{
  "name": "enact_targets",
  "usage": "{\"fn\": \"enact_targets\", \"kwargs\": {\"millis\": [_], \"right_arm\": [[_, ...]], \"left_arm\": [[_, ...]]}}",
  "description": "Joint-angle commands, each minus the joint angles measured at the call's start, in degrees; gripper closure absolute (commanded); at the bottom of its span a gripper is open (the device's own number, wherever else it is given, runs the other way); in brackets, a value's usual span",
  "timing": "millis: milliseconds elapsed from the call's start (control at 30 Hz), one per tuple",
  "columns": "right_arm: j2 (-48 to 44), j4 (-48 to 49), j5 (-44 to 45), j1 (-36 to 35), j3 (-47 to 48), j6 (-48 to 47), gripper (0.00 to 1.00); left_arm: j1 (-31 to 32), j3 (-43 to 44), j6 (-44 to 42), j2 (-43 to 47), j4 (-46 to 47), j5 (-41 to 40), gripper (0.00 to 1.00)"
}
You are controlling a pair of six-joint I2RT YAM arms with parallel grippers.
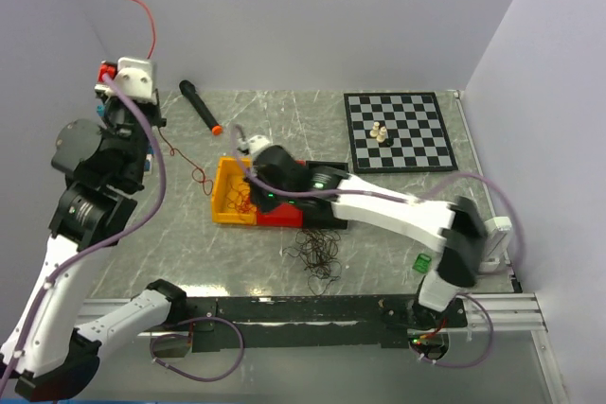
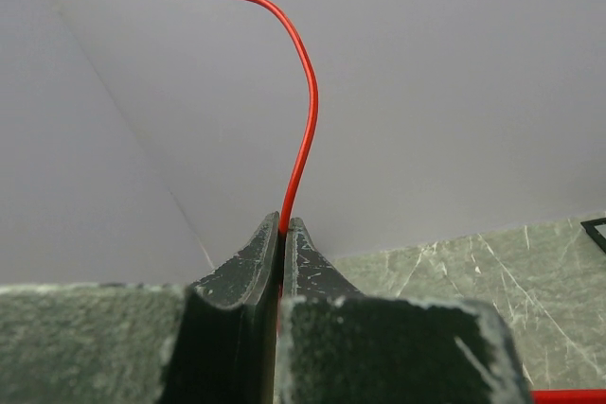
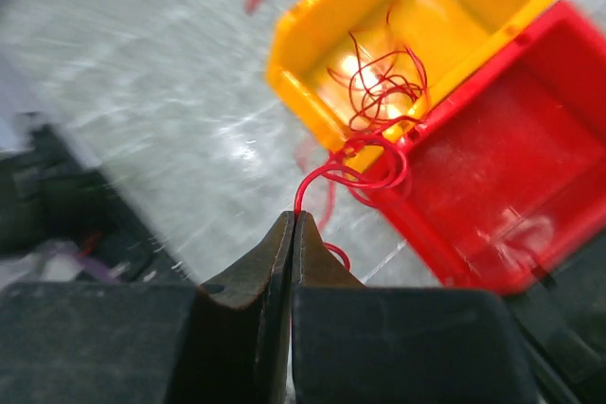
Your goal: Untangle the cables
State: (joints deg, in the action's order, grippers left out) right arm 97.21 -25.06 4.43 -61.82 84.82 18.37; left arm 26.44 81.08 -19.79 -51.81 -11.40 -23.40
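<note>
Red cable [image 2: 308, 111] shows best in the left wrist view: one thin strand rising from the left gripper [image 2: 283, 226], pinched betw. its pressed-together fingers, curving up, then bending over against the pale wall [image 2: 454, 63]. Top view adds that this gripper sits high at the far-left corner. Right wrist view is blurred: right gripper [image 3: 293, 219] is closed on what looks like a loop of the red tangle [image 3: 379, 92], which spills over the rim of the glossy yellow bin [image 3: 303, 54], next to the red bin [image 3: 492, 139]. Only the top view shows the black cables [image 1: 317, 251], a loose curly heap on the worktop [image 1: 284, 120] just in front of the bins, w/ open room to its left. Chessboard [image 1: 398, 130] lies far right, well apart. Worktop is grey, marble-veined.
</note>
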Motion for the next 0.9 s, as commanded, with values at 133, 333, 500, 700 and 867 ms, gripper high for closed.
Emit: {"fn": "enact_targets", "kwargs": {"millis": [133,333,500,700,867], "right_arm": [[-24.24,8.09,-6.52,0.3,-12.21,-0.35,1.0],[-34.71,8.54,-11.54,0.3,-13.36,0.08,1.0],[-38.84,5.99,-11.99,0.3,-13.62,0.26,1.0],[-40.52,4.58,-10.58,0.47,-20.37,1.23,1.0],[-37.18,3.26,-9.18,0.39,-27.06,2.28,1.0]], "left_arm": [[-0.24,4.79,1.07,-4.52,2.43,3.62,0.92],[-0.24,6.28,1.42,-7.07,2.87,5.46,0.91],[-0.24,8.65,2.3,-8.57,1.91,8.45,0.9],[-0.07,11.2,4.23,-10.5,-1.43,14.87,0.89],[-0.16,10.95,3.71,-9.98,1.46,10.66,0.93]]}}
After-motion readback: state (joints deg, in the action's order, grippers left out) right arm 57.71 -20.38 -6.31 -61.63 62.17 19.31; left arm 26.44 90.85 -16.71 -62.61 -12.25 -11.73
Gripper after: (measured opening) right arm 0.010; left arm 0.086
